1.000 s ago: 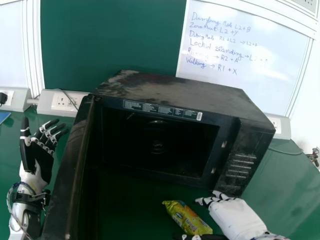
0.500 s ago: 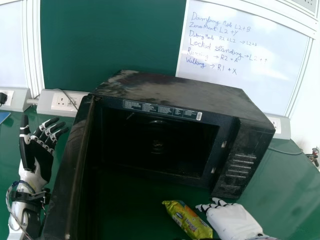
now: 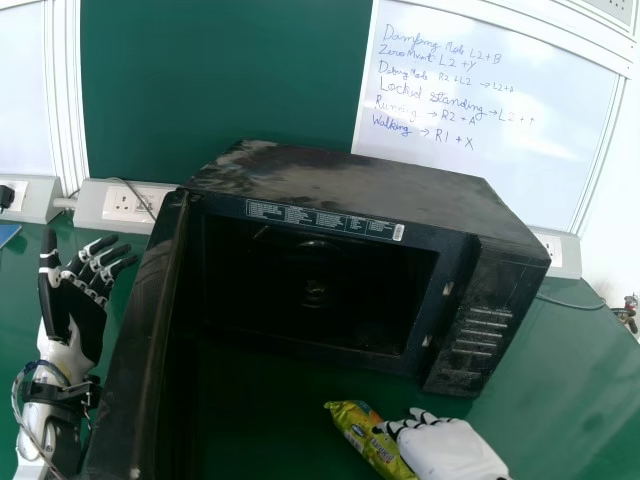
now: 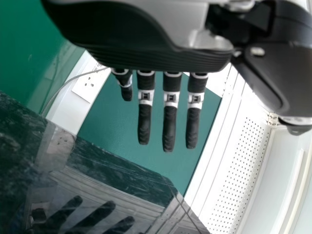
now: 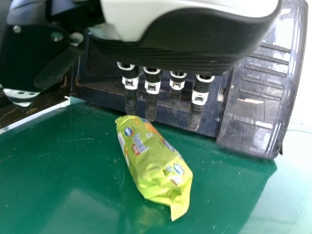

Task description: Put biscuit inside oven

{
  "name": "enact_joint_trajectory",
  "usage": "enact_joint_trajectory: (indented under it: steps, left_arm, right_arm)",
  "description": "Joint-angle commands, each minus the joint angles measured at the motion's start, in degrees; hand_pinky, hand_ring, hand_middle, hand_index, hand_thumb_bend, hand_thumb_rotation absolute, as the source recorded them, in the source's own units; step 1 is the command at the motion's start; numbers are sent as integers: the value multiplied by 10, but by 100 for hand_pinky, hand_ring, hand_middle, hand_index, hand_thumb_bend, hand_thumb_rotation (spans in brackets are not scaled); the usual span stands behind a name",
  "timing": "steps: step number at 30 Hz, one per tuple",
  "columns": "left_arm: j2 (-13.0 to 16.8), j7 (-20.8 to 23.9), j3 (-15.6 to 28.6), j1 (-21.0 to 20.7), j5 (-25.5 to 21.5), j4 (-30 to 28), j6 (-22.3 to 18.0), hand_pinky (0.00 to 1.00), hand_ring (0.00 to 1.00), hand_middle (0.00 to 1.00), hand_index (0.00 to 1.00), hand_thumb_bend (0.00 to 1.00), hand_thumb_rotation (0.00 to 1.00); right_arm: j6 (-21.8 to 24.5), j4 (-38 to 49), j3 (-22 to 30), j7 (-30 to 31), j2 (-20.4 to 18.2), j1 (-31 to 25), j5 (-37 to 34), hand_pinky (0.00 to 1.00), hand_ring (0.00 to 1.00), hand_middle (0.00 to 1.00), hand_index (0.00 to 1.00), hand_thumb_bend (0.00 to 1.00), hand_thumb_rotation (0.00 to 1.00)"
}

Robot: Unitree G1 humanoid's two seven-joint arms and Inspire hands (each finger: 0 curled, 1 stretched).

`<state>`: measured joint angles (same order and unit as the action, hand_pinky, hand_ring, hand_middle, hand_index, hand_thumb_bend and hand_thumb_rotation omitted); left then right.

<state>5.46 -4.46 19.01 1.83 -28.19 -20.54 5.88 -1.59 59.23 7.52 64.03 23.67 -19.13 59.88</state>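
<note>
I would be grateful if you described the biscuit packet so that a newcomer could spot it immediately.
Find the big black microwave oven with its door swung open on the green table. In front of its opening, beside the robot's white-backed right hand, lies a long, crinkly yellow-green biscuit packet. Its bright, printed wrapper sets it apart from the dark oven and the black-and-white hand.
</note>
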Motion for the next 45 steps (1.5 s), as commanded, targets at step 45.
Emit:
enact_joint_trajectory:
  steps: [45]
  left_arm:
    - [9, 0, 3, -6, -1, -12, 10, 72, 67, 65, 64, 84, 48]
  right_arm:
    - [17, -79, -10, -89, 11, -2, 39, 68, 83, 91, 91, 100, 45]
